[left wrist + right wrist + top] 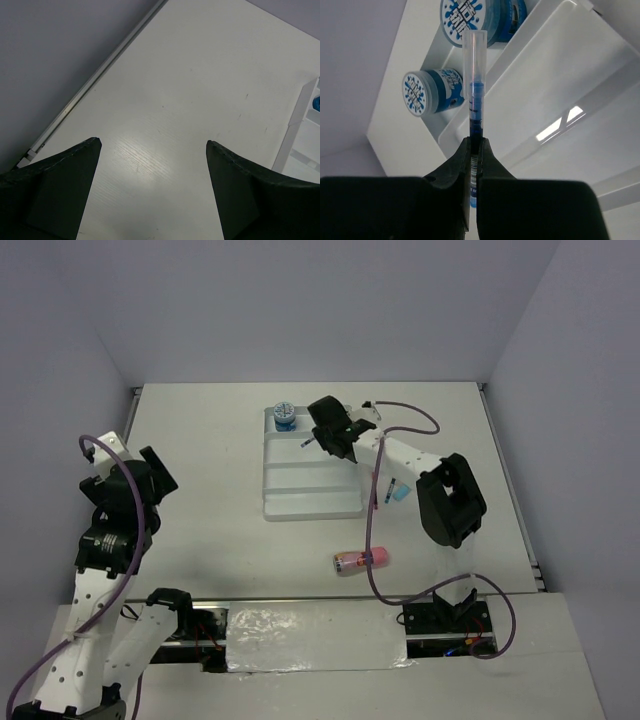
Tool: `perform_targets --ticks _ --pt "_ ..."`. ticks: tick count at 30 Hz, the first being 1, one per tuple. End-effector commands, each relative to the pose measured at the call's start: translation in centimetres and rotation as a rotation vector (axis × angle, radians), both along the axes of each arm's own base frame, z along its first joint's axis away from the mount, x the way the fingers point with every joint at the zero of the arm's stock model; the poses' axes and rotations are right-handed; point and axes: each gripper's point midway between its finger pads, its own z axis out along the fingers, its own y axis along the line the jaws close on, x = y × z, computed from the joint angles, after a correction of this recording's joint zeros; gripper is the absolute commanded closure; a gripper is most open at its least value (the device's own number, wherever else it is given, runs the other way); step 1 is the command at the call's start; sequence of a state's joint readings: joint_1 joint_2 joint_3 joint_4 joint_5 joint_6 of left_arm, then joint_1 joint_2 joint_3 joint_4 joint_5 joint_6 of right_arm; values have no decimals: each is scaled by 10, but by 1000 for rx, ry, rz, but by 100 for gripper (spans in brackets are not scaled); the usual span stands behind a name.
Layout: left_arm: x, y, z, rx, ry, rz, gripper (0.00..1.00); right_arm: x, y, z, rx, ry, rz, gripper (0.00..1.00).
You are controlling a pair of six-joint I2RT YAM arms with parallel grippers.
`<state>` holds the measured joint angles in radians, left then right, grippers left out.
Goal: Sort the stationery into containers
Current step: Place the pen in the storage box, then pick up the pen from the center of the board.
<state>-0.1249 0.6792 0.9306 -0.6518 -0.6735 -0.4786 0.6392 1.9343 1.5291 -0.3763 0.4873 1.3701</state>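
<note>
The white tray [310, 502] lies on the table [200, 440] with its four long compartments running crosswise. Two blue tubs with patterned white tops sit in the far compartment: one [465, 20] is at the tray's left end and the other [427, 92] is further right, with a gap between them.

The right end effector [475, 141] hangs over the far half of the tray, next to the tubs. Its fingers are pinched nearly together on a thin blue pen [474, 95]. They grip the pen's lower barrel, and the clear-capped end sticks out past the fingertips toward the tubs. From above, the pen's tip shows over the second compartment from the far side. The pictures do not show whether the pen touches the tray.

A small light-blue block [402, 492] lies on the table just to the right of the tray, beside its near right corner. A thin darker pen [386, 490] lies close alongside it, too small to make out further. A pink-red tube [362, 560] lies on its side on the table, near the tray's near right corner and apart from it.

The left end effector [153, 141] is well to the left of the tray, with its fingers spread wide and nothing between them. It is above bare table. The tray's left edge and a sliver of one blue tub show at the right border of the left wrist view.
</note>
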Motion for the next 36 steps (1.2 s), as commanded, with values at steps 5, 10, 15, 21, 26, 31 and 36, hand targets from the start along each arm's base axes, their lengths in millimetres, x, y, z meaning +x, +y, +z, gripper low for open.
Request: perform_targets --ticks 5,10,15,21,26,31,36 --pt "6 -2 9 -21 -46 -5 1 11 -3 -23 221 48 -297 98" --pt "8 -4 7 -23 -37 -15 1 12 8 -48 255 90 -321 97" --pt "11 -9 6 -29 -35 -50 1 22 10 -46 248 40 -308 79" --pt "11 -11 7 -32 -41 -64 1 29 9 -20 212 -15 -238 28" --pt "11 -11 7 -31 -41 -64 1 15 -16 40 135 -197 -67 22" --pt "10 -15 8 -29 -48 -81 1 -21 -57 61 -184 -218 443 28" --pt "12 -18 9 -33 -47 -101 1 -70 -124 -9 -544 182 611 45"
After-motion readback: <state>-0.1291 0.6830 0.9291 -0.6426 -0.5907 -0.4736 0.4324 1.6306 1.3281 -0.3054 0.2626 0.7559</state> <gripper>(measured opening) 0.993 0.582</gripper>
